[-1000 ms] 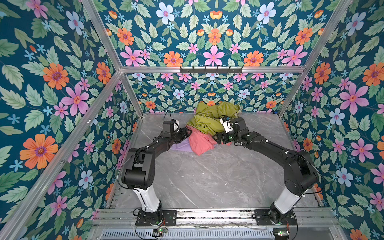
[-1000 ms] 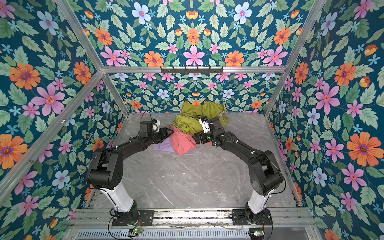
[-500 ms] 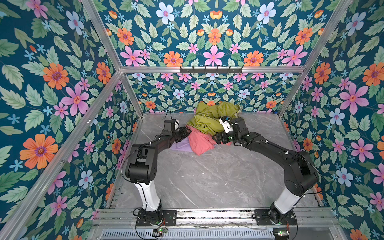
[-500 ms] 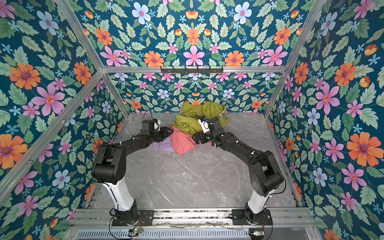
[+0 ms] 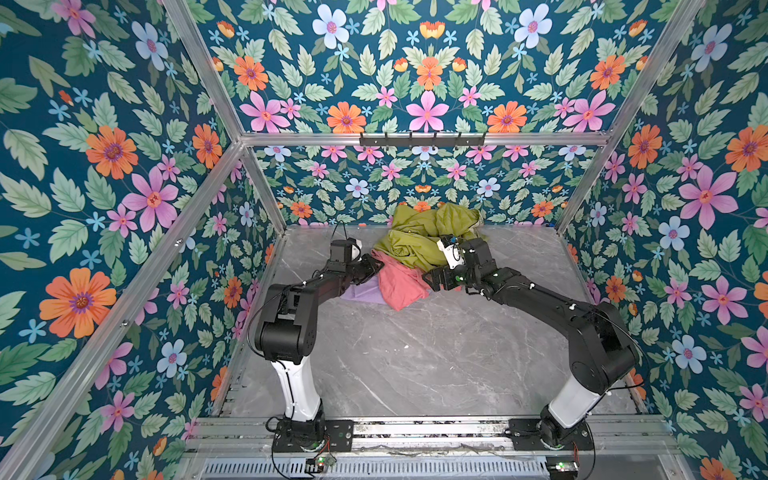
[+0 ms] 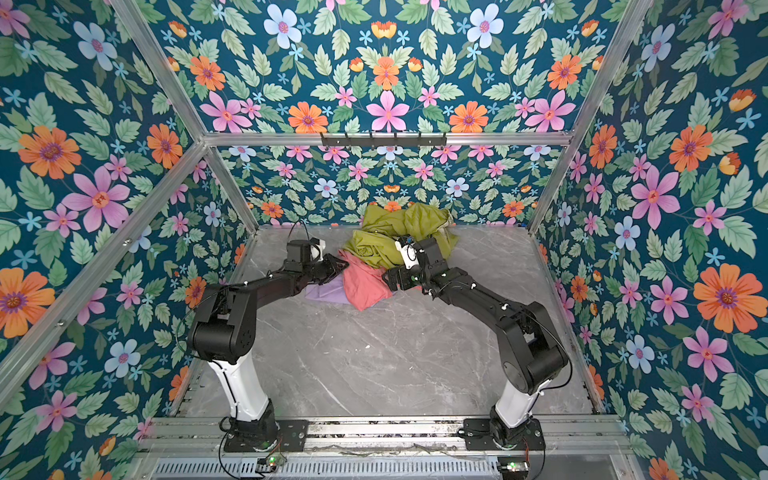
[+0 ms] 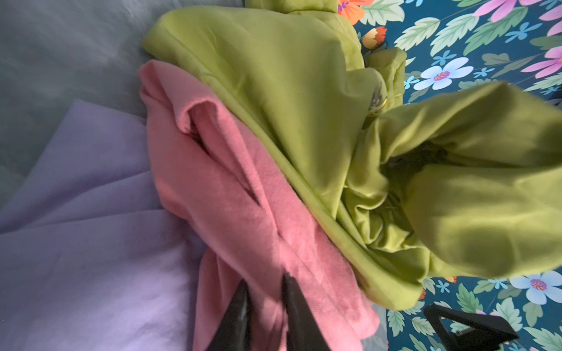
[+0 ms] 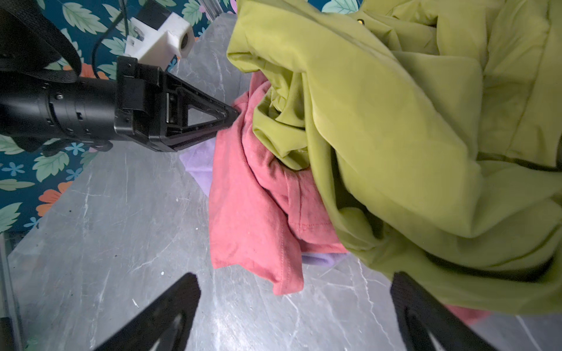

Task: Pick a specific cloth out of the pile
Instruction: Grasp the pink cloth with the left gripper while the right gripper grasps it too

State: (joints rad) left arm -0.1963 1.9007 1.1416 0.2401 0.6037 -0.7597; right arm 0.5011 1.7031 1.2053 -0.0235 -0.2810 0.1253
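Salmon cloth [image 7: 231, 188], pinched in narrow left gripper [image 7: 264, 279], sits under olive cloth [image 7: 289, 91], which may drag along; right gripper [image 8: 293, 276] gapes empty.

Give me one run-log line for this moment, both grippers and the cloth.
left gripper: shut on salmon-pink cloth | right gripper: open, beside pile | olive-green cloth: partly covers it

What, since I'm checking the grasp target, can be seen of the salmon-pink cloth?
The salmon-pink cloth is plain, soft, slightly fuzzy fabric with a stitched hem, crumpled into folds. It lies on the grey marble table, its far side tucked under the olive-green cloth. It partly covers the lilac cloth, and its near corner rests on bare tabletop. The left gripper pinches a fold at its edge.
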